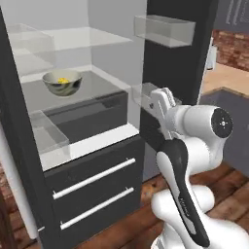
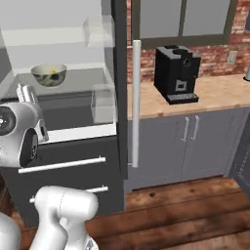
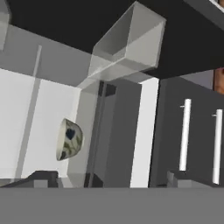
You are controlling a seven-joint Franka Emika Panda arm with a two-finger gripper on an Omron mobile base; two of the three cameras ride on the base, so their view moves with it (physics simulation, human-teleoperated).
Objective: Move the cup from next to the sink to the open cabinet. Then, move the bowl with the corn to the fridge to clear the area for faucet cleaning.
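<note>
Left base view: bowl upright on a glass shelf inside the open fridge, yellow corn lying in it. Arm outside the fridge, to the right of the shelf, wrist bent toward the opening; bowl up and to the left of the hand, well apart from it. Two drawers with silver bar handles below the shelf.

Right base view: same bowl on the shelf, corn inside, nothing touching it. Fridge door edge standing open just right of the shelf. Black coffee machine on the wooden counter further right.

Hand view, rolled sideways: claw with both dark tips far apart at the bottom, open and empty. Bowl seen edge-on, ahead and off toward the left fingertip side, clear of both tips.

Judging by this, bowl already delivered; next probably pulling away, straight back from the shelf and clear of the door edge.
</note>
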